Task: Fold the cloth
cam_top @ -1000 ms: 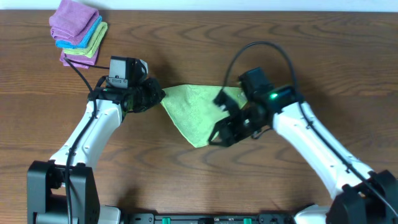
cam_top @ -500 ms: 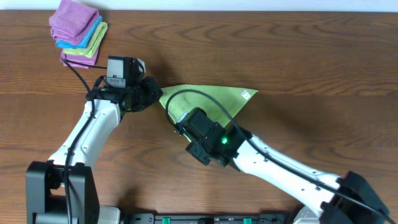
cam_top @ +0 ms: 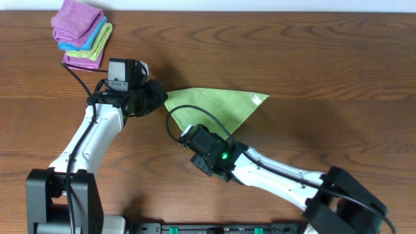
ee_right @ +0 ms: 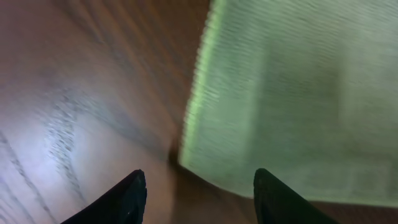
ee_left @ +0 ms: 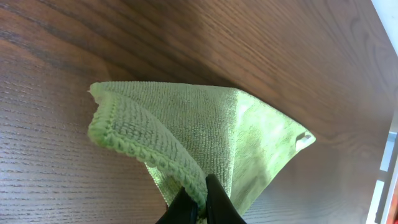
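The lime-green cloth (cam_top: pixel 218 107) lies on the wooden table as a folded triangle, with a white tag at its right corner. My left gripper (cam_top: pixel 156 97) is shut on the cloth's left corner, and the left wrist view shows the hem pinched between the fingers (ee_left: pixel 200 199) with the cloth (ee_left: pixel 205 124) spread ahead. My right gripper (cam_top: pixel 192 138) is open and empty just in front of the cloth's near edge. In the blurred right wrist view, the fingers (ee_right: pixel 199 193) are wide apart above bare wood, with the cloth (ee_right: pixel 298 93) ahead.
A stack of folded purple, blue and green cloths (cam_top: pixel 81 32) sits at the far left corner of the table. The right arm stretches low across the front of the table.
My right arm let go of the cloth's right side and swung left and toward the front, ending open by the near edge. The cloth now lies as a triangle with its left corner held up. My left gripper held on.
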`<action>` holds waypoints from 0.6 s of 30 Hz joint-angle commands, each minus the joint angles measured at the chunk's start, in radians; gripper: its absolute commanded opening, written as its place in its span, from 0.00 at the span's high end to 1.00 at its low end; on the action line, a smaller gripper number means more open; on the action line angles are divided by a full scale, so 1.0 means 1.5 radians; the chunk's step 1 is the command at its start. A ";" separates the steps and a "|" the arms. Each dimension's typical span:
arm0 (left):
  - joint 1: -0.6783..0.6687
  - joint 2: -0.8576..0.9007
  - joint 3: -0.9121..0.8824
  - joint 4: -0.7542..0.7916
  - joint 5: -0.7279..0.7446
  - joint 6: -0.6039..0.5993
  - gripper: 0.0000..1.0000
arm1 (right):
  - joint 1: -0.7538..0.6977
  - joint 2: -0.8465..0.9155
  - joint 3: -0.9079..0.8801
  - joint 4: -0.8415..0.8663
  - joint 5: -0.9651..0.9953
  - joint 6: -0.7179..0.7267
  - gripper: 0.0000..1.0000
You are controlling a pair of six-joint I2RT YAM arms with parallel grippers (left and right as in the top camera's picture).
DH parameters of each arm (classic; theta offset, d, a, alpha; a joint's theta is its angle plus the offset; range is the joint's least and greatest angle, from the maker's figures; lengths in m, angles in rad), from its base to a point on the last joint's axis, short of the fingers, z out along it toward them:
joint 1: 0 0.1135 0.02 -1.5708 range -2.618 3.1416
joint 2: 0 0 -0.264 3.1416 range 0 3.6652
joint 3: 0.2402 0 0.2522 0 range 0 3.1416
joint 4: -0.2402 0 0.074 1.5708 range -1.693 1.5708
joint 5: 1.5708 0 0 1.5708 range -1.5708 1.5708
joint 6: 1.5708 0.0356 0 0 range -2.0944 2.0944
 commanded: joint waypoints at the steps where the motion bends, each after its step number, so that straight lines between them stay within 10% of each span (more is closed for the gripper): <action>1: 0.003 0.002 0.011 0.001 0.004 -0.004 0.94 | 0.012 0.017 -0.001 0.011 -0.005 -0.007 0.45; 4: 0.003 0.002 0.011 0.001 0.004 -0.006 0.94 | 0.012 0.044 -0.001 0.025 -0.005 -0.007 0.54; 9: 0.003 0.002 0.011 0.001 0.004 -0.006 0.94 | 0.011 0.070 0.000 0.034 0.032 -0.006 0.98; 18: 0.003 0.001 0.014 0.000 0.014 -0.005 0.94 | -0.071 0.056 0.125 -0.088 0.092 0.013 0.99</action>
